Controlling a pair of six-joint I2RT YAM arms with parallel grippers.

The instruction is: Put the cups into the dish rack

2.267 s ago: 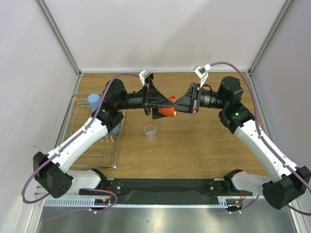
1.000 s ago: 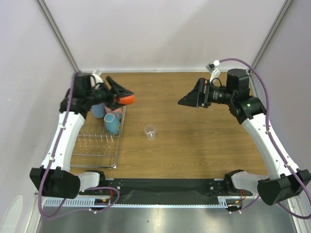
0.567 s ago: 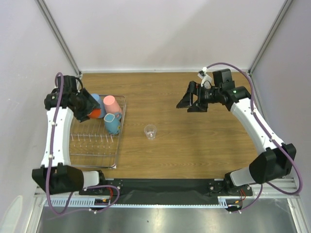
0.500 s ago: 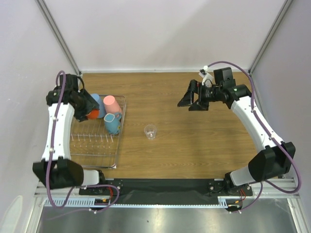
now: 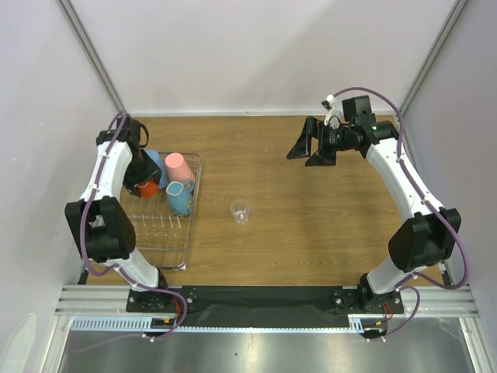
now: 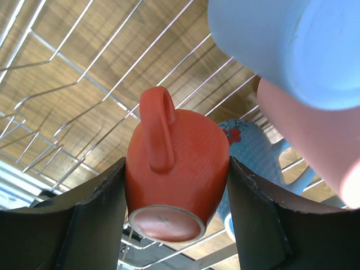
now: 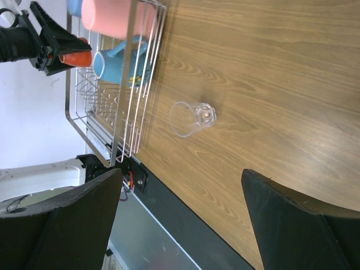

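Left wrist view: I'm pinching the orange mug point(image 6: 179, 152) across its body in the left gripper point(image 6: 175, 219), handle clear of the pads, over the dish rack point(image 6: 62, 90) wires by the table's point(image 7: 270, 84) left edge for a clean drop. Right gripper point(image 7: 180, 225) is hanging spread and empty near the far-right corner, framing the clear glass point(image 7: 193, 118) sitting loose off the rack's right edge.
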